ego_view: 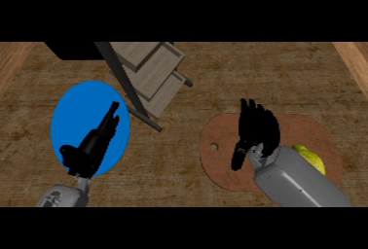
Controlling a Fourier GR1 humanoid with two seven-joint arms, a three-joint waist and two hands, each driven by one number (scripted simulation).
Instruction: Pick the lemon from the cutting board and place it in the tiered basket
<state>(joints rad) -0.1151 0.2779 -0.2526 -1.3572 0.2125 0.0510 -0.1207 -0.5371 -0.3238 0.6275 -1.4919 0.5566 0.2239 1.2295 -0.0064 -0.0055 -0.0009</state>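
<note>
On the counter's (287, 73) cutting board (215, 168), the lemon (312, 158) is found right of and behind the open fingers of the right hand (256, 130), maybe half hidden; the left hand (91, 145), open too, is farther.

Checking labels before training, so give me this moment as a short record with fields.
lemon: on the cutting board's right part, partly hidden by the right forearm
cutting board: brown oval, right of centre, hole near its left edge
tiered basket: top centre, lemon not in it
right hand: open, fingers straight, over the board, left of the lemon, not holding it
left hand: open, over the blue plate
task step: lemon not yet picked
</note>
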